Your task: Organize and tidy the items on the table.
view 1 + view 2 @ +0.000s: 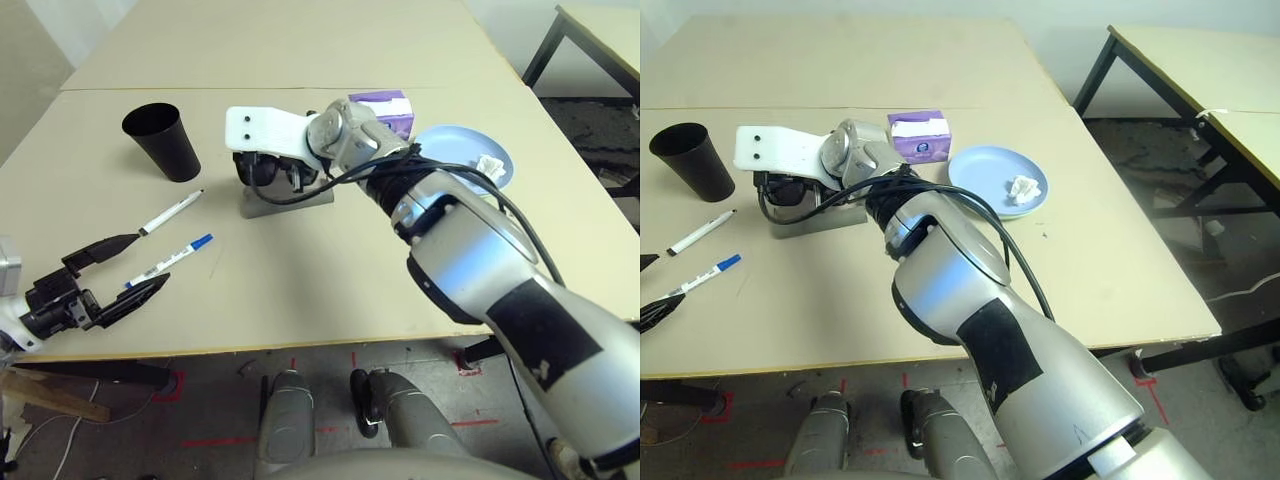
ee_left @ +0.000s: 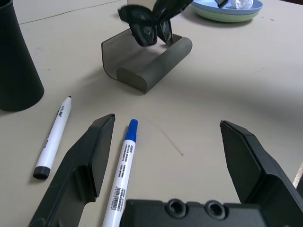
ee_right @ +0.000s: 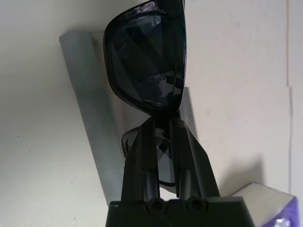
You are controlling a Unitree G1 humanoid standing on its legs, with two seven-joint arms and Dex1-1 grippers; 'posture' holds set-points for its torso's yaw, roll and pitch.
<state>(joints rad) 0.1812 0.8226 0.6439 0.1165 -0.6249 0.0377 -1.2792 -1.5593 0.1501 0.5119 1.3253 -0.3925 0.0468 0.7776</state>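
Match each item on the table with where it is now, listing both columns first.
1. Sunglasses
2. Crumpled tissue
3. Blue-capped marker
4. Glasses case

A. On the blue plate
B. Open, under the sunglasses
C. Between the left gripper's open fingers, not gripped
D. Held by the right gripper

Pairs: 1-D; 2-A; 3-C; 4-B
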